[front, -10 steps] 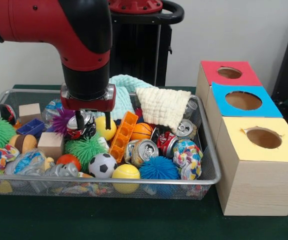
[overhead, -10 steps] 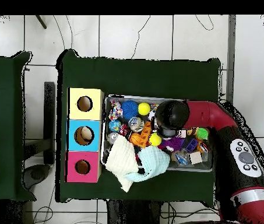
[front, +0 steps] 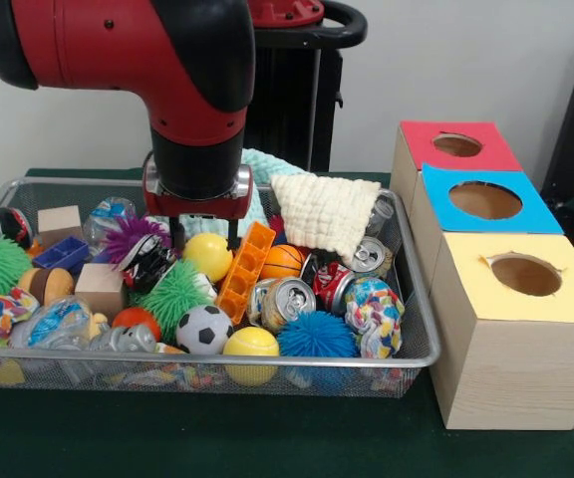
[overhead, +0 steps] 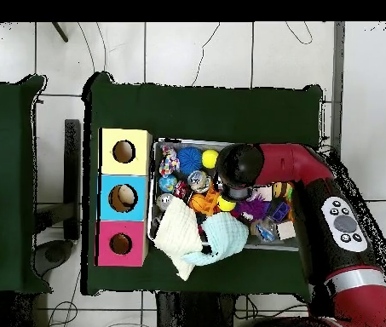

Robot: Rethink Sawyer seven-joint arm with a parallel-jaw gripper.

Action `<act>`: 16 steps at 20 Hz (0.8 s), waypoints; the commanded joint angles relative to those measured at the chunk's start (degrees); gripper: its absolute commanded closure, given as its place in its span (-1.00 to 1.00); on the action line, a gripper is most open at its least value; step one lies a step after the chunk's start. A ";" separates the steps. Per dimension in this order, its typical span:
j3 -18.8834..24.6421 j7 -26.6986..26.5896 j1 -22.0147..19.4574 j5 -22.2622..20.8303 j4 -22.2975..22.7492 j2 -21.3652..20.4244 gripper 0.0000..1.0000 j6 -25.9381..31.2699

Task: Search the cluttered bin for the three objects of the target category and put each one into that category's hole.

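The silver wire-mesh bin [front: 267, 358] is full of toys, cans and cloths; it also shows in the overhead view [overhead: 153, 183]. My gripper [front: 204, 237] hangs inside its back middle, open, with one finger on each side of a yellow ball [front: 208, 256] and just above it. It holds nothing. Three wooden boxes with holes stand to the bin's right: red top [front: 456, 146], blue top [front: 484, 200], yellow top [front: 526, 274]. In the overhead view the arm's wrist [overhead: 234, 166] hides the gripper.
Around the gripper lie an orange plastic piece [front: 245, 269], a crushed red and black can [front: 147, 261], a green spiky ball [front: 172, 294] and a purple spiky ball [front: 128, 239]. A white cloth [front: 325, 211] drapes over the back rim. Silver cans [front: 289, 299] lie mid-bin.
The arm has shifted to the picture's right in the front view, from over the crushed red and black can to over the yellow ball. The fingers stay equally spread.
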 commanded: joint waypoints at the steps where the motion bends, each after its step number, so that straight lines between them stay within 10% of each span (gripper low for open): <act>1: -3.11 -7.11 0.69 -3.14 -0.04 3.09 -1.00 7.71; 16: -2.27 -7.12 -0.26 -4.10 2.83 2.60 -1.00 2.19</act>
